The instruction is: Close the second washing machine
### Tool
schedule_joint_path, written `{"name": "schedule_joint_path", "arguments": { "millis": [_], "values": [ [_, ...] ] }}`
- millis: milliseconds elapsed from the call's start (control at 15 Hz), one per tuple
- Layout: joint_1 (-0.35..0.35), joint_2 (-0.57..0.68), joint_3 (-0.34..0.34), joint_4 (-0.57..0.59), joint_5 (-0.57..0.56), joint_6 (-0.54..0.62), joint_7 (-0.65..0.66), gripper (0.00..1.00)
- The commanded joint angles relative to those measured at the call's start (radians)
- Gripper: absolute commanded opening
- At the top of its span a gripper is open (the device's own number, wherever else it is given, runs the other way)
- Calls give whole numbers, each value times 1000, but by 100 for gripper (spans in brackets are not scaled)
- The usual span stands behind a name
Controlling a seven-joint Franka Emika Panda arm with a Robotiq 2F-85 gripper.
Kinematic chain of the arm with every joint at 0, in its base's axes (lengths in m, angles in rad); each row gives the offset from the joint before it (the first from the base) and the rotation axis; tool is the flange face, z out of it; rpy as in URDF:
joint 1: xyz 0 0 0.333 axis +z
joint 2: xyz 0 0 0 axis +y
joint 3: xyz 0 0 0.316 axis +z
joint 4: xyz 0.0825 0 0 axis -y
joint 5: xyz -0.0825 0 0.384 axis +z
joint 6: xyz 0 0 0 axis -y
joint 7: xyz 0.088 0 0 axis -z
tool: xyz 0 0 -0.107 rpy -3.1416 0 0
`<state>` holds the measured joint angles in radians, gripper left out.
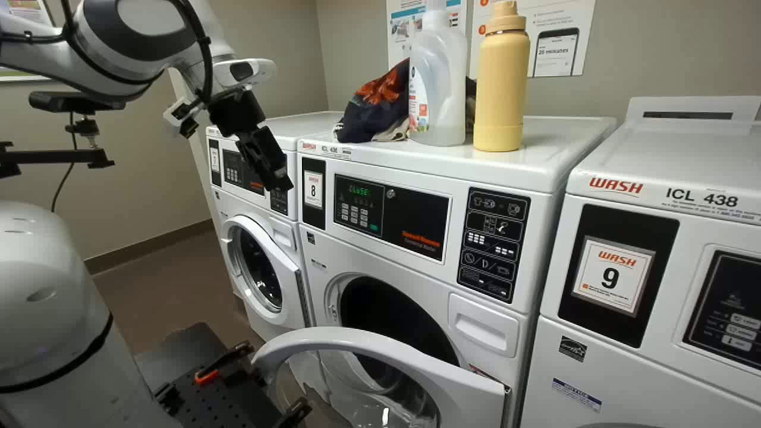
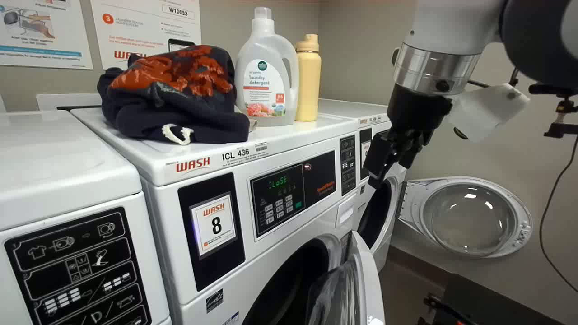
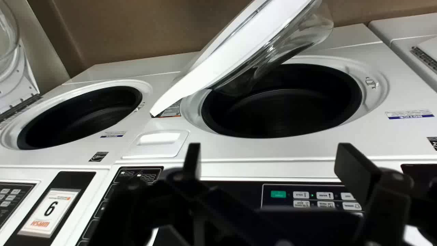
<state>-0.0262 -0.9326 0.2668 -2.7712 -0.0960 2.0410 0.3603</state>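
Observation:
The second washing machine [image 1: 374, 285], with the 8 card, is the middle one; it also shows in an exterior view [image 2: 235, 280] and the wrist view [image 3: 256, 148]. Its keypad panel shows green letters. Its round glass door [image 1: 469, 386] stands partly open, hinged at the right, with the dark drum opening exposed; the door also shows in an exterior view [image 2: 368, 280] and the wrist view [image 3: 252, 44]. My gripper [image 3: 271, 155] is open and empty, its fingers wide apart over the front of this machine, apart from the door. It hangs high in both exterior views [image 1: 280, 178] [image 2: 392, 169].
Dark clothes [image 2: 176, 99], a detergent bottle [image 2: 266, 72] and a yellow bottle [image 1: 502, 89] stand on the second machine. The machine with the 9 card [image 1: 648, 208] is beside it, its door [image 2: 469, 216] wide open. Another washer [image 1: 261, 267] stands on its other side.

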Motion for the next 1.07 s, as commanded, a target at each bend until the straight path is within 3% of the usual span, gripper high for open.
{"name": "schedule_joint_path", "arguments": {
  "millis": [0,533,1000],
  "values": [
    [8,2,-7,2,-7,-3,5,100],
    [-54,101,-13,1,-59,16,23,100],
    [-151,245,-125,6,-113,34,14,100]
  ]
}}
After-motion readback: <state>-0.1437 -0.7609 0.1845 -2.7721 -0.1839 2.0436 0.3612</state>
